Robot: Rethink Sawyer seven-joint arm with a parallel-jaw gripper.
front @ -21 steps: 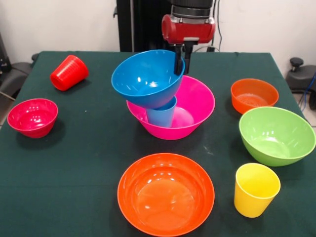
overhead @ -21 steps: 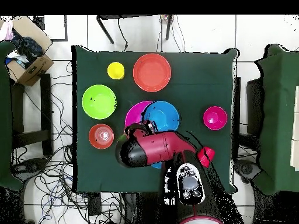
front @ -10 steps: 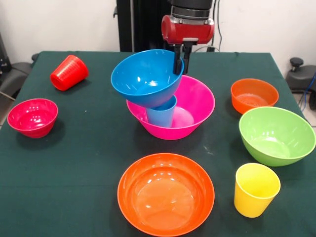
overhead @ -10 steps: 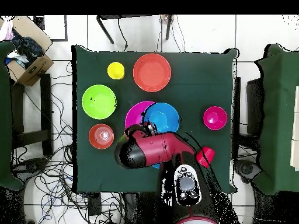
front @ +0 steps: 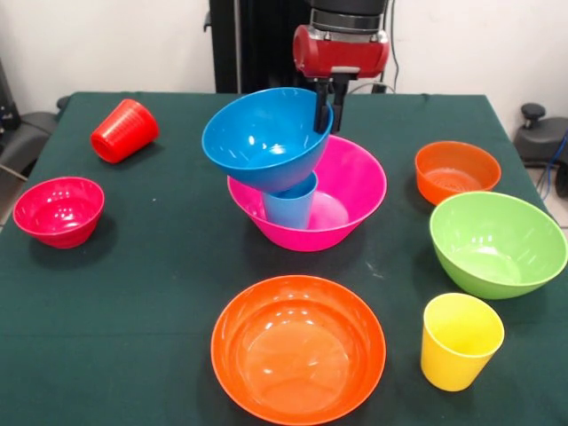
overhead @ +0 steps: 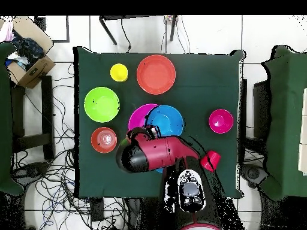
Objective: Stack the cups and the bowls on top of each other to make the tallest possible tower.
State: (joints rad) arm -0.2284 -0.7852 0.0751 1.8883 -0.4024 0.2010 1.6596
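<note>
One rim edge of the large blue bowl [front: 266, 138] is pinched between the fingers of the gripper [front: 327, 111], and the bowl is held tilted on the light blue cup [front: 291, 202] inside the large pink bowl [front: 351, 191]. Thin, glossy plastic is judged light, stiff and slippery, so the rim is best gripped.

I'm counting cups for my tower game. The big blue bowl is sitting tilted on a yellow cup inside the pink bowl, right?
Almost. The cup under the big blue bowl is light blue, not yellow. The front view shows it standing inside the pink bowl with the blue bowl tilted on top. The yellow cup stands alone on the table.
</note>
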